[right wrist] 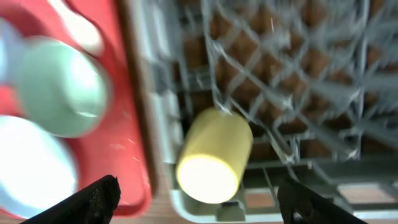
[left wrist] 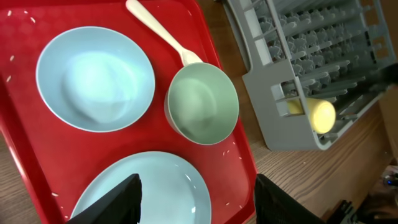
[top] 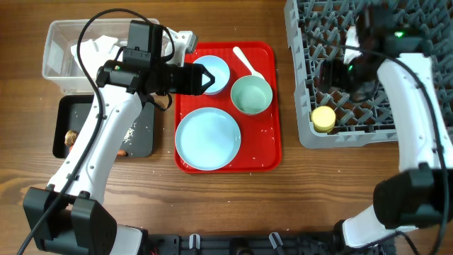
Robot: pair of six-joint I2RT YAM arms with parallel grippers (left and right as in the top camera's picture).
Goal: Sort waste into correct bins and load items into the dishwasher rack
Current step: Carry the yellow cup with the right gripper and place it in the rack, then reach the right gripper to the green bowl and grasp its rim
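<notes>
While the left jaws stand part open with nothing between them, their black fingers (left wrist: pixel 118 202) frame part of the plate (left wrist: pixel 155 183), which lies flat on the red tray (left wrist: pixel 28 155). Beyond the plate on that tray sit a blue bowl (left wrist: pixel 93 78) and a green bowl (left wrist: pixel 202 102), just beside each other, both upright. The spoon (left wrist: pixel 158 31) lies behind the green bowl, its head touching that bowl's rim. From overhead the left arm (top: pixel 106 142) reaches across the black tray (top: pixel 71 113), where a brown lump (top: pixel 71 137) and scattered rice (top: pixel 131 132) lie. Behind it stands the clear tub (top: pixel 56 60) with white tissue (top: pixel 92 48) inside.

The right jaws are wide and hold nothing. Their fingers (right wrist: pixel 93 199) hang above the rack (right wrist: pixel 186 208), over its corner nearest the red tray. There the cup (right wrist: pixel 214 155) stands among the pegs, apart from both fingers, its round end facing up. Rack and red tray sit side by side on the bench (top: pixel 318 191), near but not touching.
</notes>
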